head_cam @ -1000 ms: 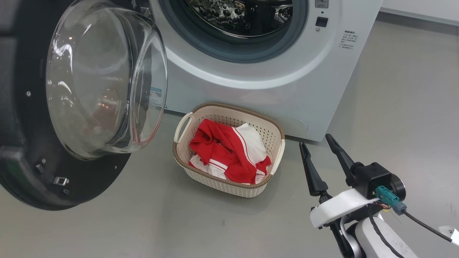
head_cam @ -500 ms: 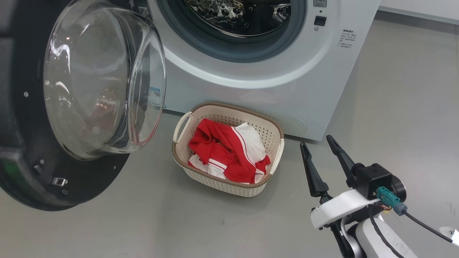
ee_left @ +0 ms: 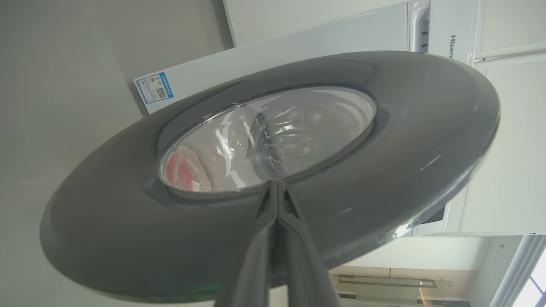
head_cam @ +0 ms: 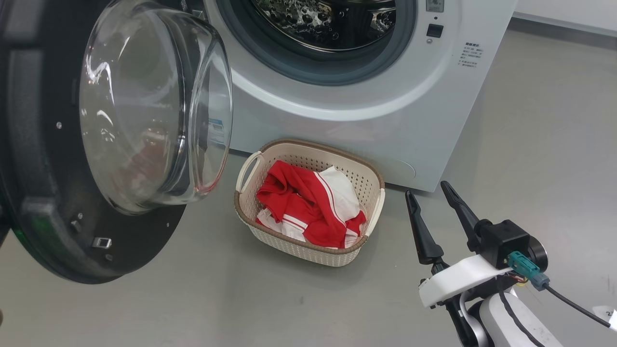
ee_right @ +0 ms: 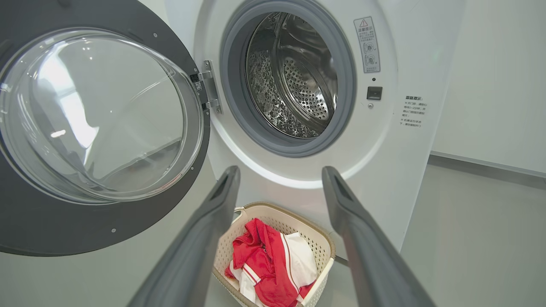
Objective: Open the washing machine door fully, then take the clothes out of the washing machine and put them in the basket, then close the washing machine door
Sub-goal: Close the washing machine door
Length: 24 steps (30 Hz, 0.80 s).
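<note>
Left edge crops washing machine door (head_cam: 29,144) — drum (head_cam: 328,24) top cut off; label text (head_cam: 470,55) unreadably small.

The washing machine door (head_cam: 120,140) stands a little nearer the basket (head_cam: 308,254) than a second ago. The edge of its glass bowl (head_cam: 226,120) and the latch (head_cam: 102,242) on its lower rim both sit closer to the basket's left handle (head_cam: 248,171).

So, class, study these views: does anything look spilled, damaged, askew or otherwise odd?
Nothing stands out. The red-and-white clothes lie inside the upright cream plastic basket, the black-rimmed glass washing machine door hangs open undamaged, and the grey floor shows no spill.
</note>
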Motion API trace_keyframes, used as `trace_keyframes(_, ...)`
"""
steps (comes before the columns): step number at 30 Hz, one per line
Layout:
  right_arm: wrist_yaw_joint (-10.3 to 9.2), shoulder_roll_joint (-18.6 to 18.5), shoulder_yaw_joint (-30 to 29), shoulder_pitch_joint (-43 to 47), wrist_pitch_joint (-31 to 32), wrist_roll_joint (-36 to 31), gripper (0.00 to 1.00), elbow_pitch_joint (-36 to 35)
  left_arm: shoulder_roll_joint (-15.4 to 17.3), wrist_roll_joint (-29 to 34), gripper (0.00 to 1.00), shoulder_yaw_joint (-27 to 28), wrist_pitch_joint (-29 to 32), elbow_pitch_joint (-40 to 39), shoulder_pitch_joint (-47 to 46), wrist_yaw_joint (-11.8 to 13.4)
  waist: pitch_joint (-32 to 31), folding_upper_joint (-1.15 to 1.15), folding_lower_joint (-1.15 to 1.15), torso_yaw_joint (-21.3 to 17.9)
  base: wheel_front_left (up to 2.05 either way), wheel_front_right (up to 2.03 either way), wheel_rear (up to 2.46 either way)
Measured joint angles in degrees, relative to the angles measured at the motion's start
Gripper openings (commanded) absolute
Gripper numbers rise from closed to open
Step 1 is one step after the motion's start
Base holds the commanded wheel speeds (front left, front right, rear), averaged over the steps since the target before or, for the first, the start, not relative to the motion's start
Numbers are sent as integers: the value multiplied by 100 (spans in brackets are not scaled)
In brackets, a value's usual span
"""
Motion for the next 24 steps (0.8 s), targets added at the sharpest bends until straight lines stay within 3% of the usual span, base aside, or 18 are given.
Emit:
trace_keyframes(16,-1,0,-5,20,0,7,100,11,-470,-309,0,-346,483,-697,355,-5,-90,0,0,17,0,0,0)
trace_keyframes(24,0,8,36,18,1,7,100,11,-727,-359,0,-470,522,-1024,531,20,-76,0,0,-183,0,0,0)
